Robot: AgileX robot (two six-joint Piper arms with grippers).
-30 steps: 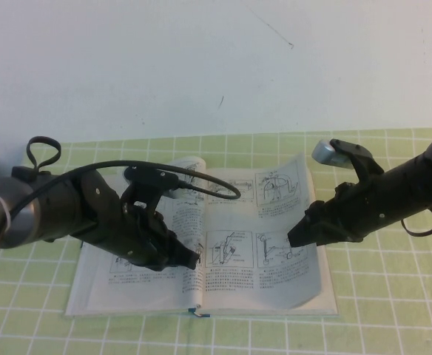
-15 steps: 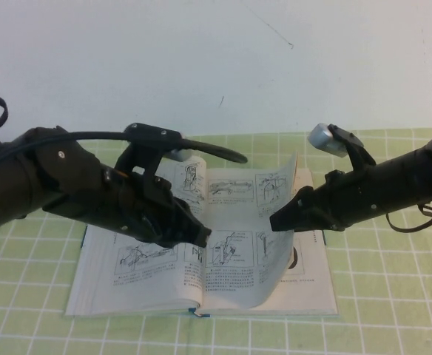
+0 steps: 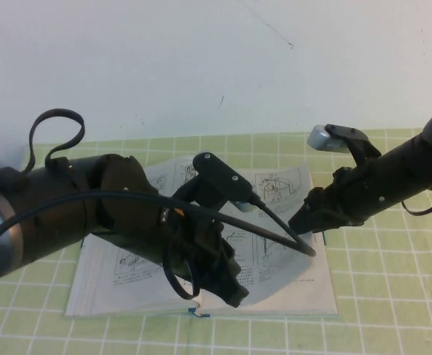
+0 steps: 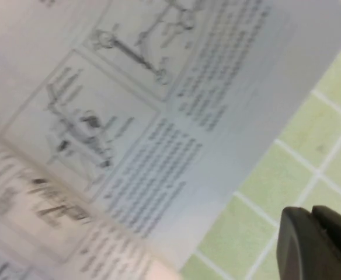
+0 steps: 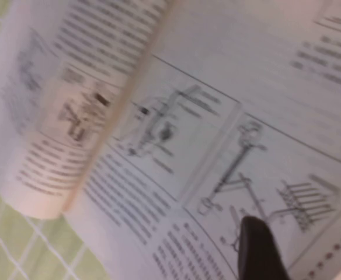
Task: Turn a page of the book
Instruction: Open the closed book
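Open book (image 3: 127,285) flat on green checked cloth (image 3: 393,318), page (image 3: 279,222) lifted (curling); left gripper (image 3: 227,288) well above near edge by spine, right gripper (image 3: 299,222) at page's right part, left claw shut, right claw part open.

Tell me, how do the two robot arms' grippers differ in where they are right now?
The left gripper hangs well above the book, near its front edge by the spine; the right gripper sits further back, over the right-hand page. The left arm crosses most of the book; the right arm reaches in from the side. Both are black and point at the book.
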